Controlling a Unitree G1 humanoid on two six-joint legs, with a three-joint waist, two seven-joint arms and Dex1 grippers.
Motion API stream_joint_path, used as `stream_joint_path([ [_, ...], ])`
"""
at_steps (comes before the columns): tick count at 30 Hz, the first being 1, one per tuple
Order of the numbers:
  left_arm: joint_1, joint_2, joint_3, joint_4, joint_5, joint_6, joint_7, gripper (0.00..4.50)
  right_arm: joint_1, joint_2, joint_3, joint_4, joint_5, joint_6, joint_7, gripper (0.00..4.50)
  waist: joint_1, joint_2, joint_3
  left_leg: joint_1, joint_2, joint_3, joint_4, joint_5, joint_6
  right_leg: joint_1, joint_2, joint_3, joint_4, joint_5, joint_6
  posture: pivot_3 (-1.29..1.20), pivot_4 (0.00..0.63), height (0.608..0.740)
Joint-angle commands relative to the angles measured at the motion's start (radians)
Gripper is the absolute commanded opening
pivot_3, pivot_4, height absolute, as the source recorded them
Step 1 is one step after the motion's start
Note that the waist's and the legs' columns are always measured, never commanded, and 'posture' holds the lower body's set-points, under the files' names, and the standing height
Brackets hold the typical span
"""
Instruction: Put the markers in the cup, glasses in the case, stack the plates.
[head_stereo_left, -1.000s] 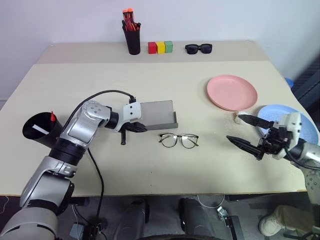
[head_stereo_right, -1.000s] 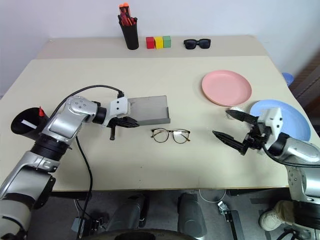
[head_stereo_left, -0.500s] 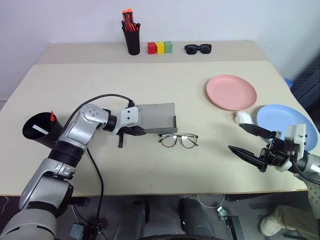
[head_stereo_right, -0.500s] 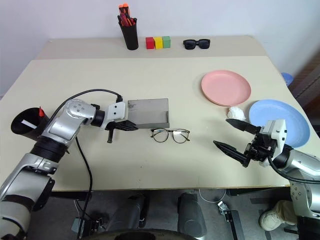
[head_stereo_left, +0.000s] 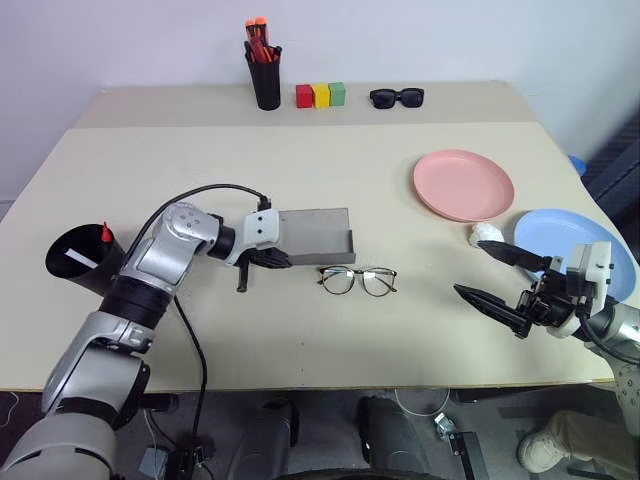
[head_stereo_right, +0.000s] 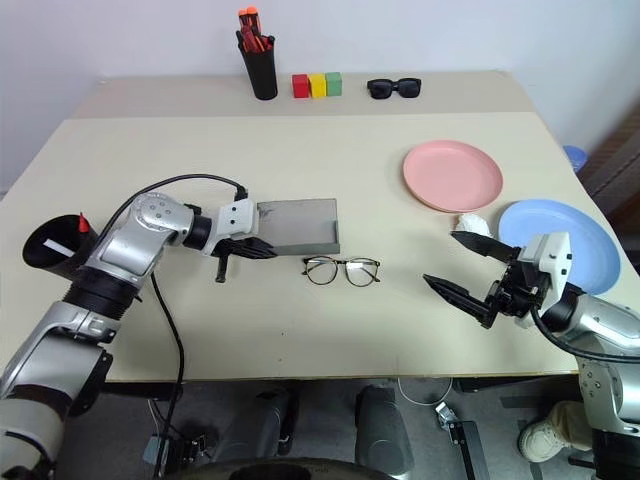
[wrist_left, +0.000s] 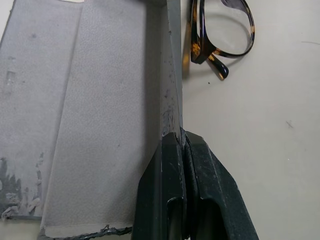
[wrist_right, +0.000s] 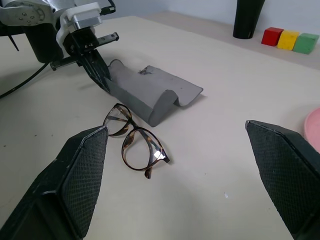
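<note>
The grey case (head_stereo_left: 315, 232) lies open at mid-table. My left gripper (head_stereo_left: 272, 260) is shut on its near side wall; in the left wrist view the black fingers (wrist_left: 172, 165) pinch that thin wall (wrist_left: 172, 90). The glasses (head_stereo_left: 358, 281) lie folded on the table just in front of the case, apart from it. My right gripper (head_stereo_left: 500, 278) hovers open and empty to the right of the glasses. The black cup (head_stereo_left: 75, 262) stands upright at the left edge with the red marker (head_stereo_left: 105, 233) and the white marker (head_stereo_left: 78, 258) in it. The pink plate (head_stereo_left: 463, 185) and blue plate (head_stereo_left: 575, 250) sit side by side at the right.
A black pen holder (head_stereo_left: 264, 75) with orange-tipped pens, three coloured blocks (head_stereo_left: 320, 95) and black sunglasses (head_stereo_left: 397, 97) line the far edge. A small white wad (head_stereo_left: 487, 234) lies between the plates. A black cable (head_stereo_left: 215, 186) loops over my left arm.
</note>
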Motion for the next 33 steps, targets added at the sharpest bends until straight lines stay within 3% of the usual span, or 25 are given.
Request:
stream_joint_path([
  [1,-0.054,-0.029,-0.009,0.022,0.017,-0.027,-0.004,0.07,-0.012,0.002,-0.002,-0.04,0.019,0.001,-0.009,4.5,0.001,0.0,0.0,0.0,0.0,0.0,0.0,0.0,0.0,0.0,0.0,0.0,0.0,0.0,0.0,0.0,0.15,0.74],
  [11,-0.081,-0.101,-0.031,-0.006,0.014,0.008,-0.034,0.07,-0.004,0.003,0.005,-0.071,0.021,0.013,-0.03,4.5,-0.002,0.0,0.0,0.0,0.0,0.0,0.001,0.0,0.0,0.0,0.0,0.0,0.0,0.0,0.0,0.0,0.15,0.74],
  [19,-0.045,-0.097,-0.014,-0.08,0.013,0.099,-0.003,0.07,0.007,0.002,0.005,-0.09,0.021,0.022,-0.043,4.5,-0.001,0.0,0.0,0.0,0.0,0.0,0.001,0.0,0.001,0.0,0.0,0.0,0.001,0.0,0.0,0.0,0.15,0.74],
  [33,-0.077,-0.113,-0.02,0.013,0.052,0.098,0.1,0.07,-0.031,0.0,0.027,-0.017,0.003,-0.007,-0.005,4.5,0.0,0.0,0.0,0.0,0.0,0.0,0.004,0.0,0.001,0.0,0.0,0.0,0.004,0.0,0.0,0.0,0.15,0.74],
])
